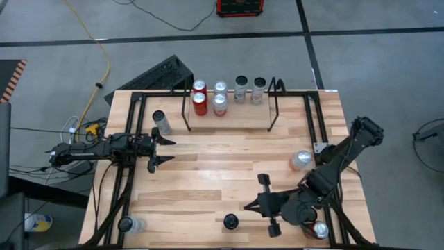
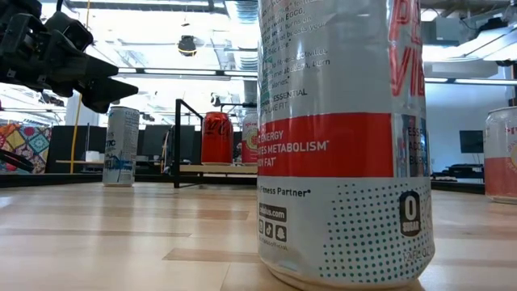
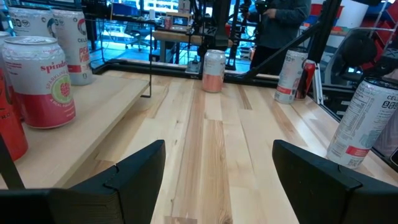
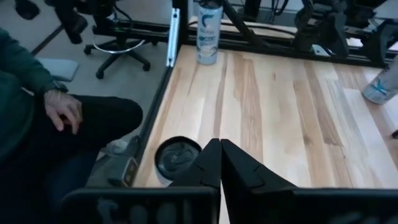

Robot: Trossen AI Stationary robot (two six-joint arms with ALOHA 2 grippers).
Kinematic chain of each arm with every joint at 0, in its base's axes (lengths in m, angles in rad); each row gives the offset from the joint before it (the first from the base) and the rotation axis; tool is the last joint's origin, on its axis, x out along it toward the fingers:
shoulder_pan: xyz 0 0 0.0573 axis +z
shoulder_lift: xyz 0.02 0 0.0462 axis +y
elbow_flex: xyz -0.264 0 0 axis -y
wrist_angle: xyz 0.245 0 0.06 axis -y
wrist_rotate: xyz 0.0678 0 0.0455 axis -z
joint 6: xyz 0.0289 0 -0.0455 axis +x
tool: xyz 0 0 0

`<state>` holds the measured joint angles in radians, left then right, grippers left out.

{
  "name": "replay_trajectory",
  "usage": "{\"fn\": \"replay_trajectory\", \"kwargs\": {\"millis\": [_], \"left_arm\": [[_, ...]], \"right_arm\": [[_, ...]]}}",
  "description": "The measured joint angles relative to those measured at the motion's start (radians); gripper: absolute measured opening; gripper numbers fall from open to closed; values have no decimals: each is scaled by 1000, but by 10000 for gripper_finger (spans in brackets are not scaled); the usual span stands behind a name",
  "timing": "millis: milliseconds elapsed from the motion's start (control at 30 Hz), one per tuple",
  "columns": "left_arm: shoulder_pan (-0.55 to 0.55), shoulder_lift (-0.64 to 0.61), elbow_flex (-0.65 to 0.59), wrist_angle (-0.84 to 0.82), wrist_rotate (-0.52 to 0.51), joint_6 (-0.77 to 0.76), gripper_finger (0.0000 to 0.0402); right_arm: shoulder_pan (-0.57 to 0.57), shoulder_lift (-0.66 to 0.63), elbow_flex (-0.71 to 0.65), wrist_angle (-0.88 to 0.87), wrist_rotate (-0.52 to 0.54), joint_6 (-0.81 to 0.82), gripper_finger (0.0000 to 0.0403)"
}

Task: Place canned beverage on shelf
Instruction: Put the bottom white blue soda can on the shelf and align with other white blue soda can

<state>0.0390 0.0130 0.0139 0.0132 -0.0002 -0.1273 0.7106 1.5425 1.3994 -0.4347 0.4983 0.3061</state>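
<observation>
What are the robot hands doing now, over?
Left gripper open, empty, mid-table. Right gripper shut, empty, near front edge. Shelf holds six cans. Pink can loose on table. Nothing blocking.

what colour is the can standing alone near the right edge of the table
Pale pink lower half with a silver top: the pink can, clearest in the left wrist view; from above mostly its silver lid shows.

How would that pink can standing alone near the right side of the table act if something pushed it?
The pink can stands upright on smooth wood, so a low push would probably slide it. It looks taller than wide, so a push near the top might tip it. Once down, its round body would likely roll.
</observation>
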Motion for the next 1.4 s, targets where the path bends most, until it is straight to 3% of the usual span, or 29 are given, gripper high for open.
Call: {"fn": "replay_trajectory", "kwargs": {"millis": [667,900,1100,1400], "left_arm": [[0,0,0,0,0,0,282],[0,0,0,0,0,-18,282],[0,0,0,2,10,-353,282],[-1,0,0,5,-49,-532,282]], "right_arm": [[-26,0,0,1,-4,-1,49],[-28,0,0,1,-4,-118,49],[-48,0,0,1,-4,-210,49],[-94,1,-52,3,-3,-266,49]]}}
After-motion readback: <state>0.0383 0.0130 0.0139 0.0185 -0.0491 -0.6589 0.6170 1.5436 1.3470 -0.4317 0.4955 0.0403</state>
